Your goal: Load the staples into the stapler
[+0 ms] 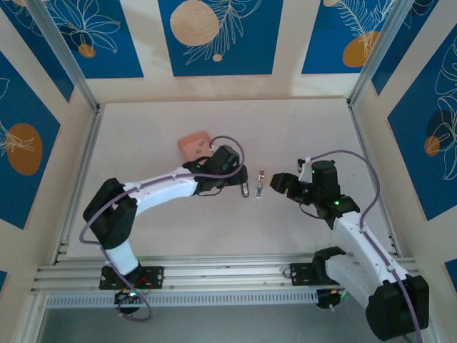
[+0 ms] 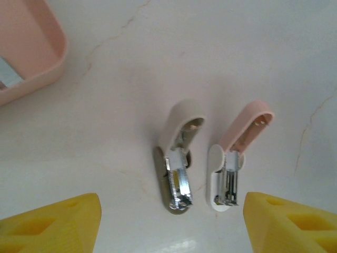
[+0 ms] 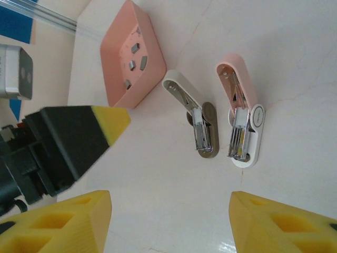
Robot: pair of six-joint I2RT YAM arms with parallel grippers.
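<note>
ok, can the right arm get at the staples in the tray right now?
Doubtful. The staples lie in the pink tray beyond the beige stapler and pink stapler, and the left fingers crowd its near side.

Left gripper [image 1: 245, 190] and right gripper [image 1: 275, 184], tips toward each other, jaws parted, both arms bent inward.

Staples [image 3: 131, 64] lie in the tray [image 3: 153, 59], behind-left of 2 staplers [image 3: 203, 132].
</note>
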